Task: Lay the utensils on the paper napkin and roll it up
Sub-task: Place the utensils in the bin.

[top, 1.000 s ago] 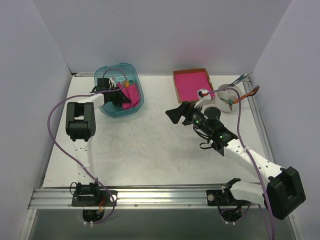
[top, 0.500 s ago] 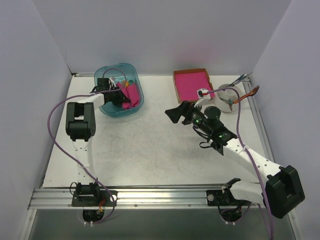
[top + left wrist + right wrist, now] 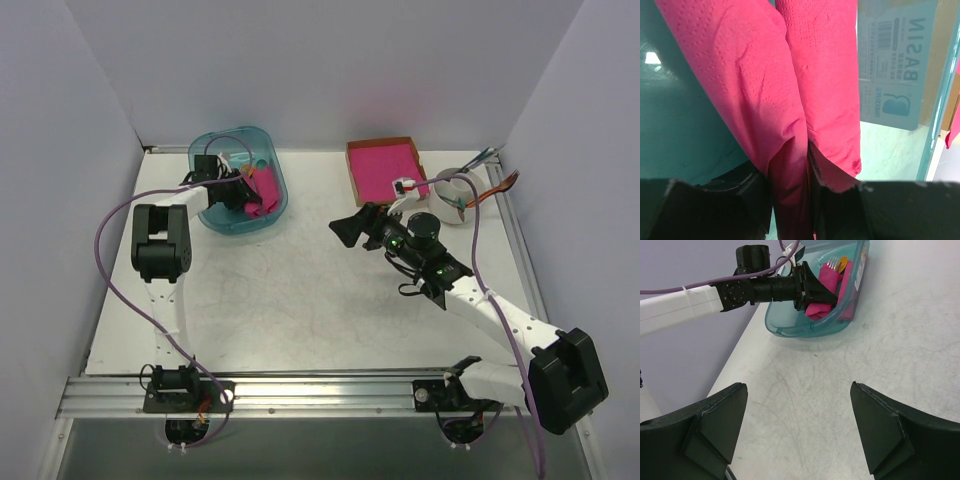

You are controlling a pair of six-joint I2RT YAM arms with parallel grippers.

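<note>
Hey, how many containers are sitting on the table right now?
3: a teal basin at far left, a cardboard box of pink sheets at far centre, and a white cup at far right.

Table (image 3: 300,310): white top, finely scratched and scuffed, walled in by pale panels, metal rail along the near edge at 6 o'clock. Teal see-through basin (image 3: 235,226) sits at 11 o'clock, near the far edge. Brown cardboard box (image 3: 351,170) holding pink sheets at 1 o'clock. White round bowl (image 3: 470,182) just beside it at 2 o'clock, close to the right edge.
</note>
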